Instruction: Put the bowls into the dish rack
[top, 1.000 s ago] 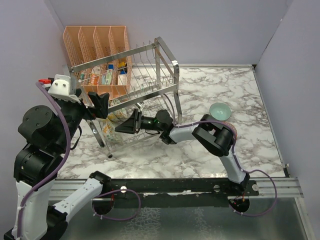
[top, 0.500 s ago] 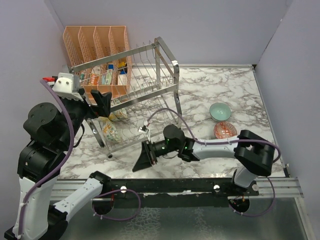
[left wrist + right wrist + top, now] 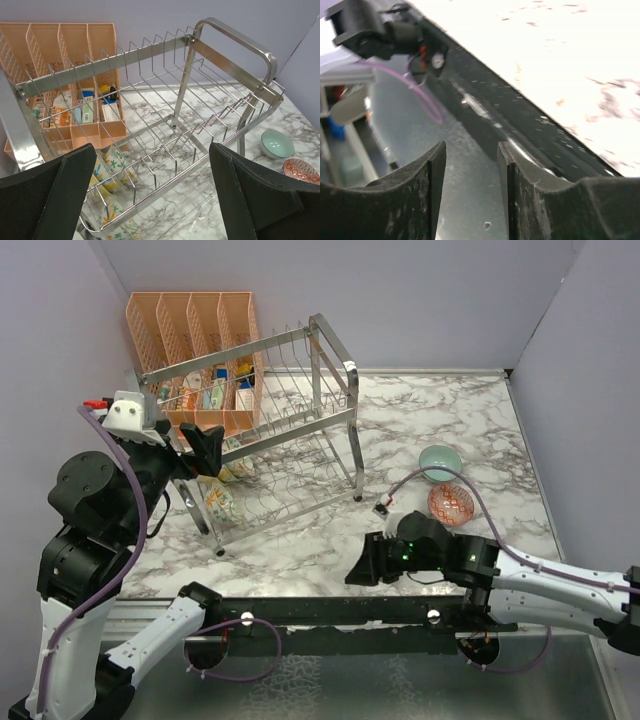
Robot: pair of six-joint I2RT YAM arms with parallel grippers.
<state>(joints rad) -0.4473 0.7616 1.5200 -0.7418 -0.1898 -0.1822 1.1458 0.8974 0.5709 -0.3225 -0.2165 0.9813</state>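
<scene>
Seen from above, the dish rack (image 3: 290, 432) stands at the far left of the desk (image 3: 450, 410), with painted bowls (image 3: 222, 502) already on edge between the tines of its lower tier. A teal bowl (image 3: 440, 460) and a red-orange bowl (image 3: 450, 503) wait just beside each other on the marble, well apart from it. My left gripper (image 3: 205, 445) hovers at the rack's near end, my right gripper (image 3: 360, 565) low by the desk's near edge. The left wrist camera shows fingers (image 3: 65, 195) spread wide on nothing, framing the rack. The right wrist camera shows its pads (image 3: 427, 185) slightly parted and empty over the edge, free, I judge, to fetch a loose bowl.
</scene>
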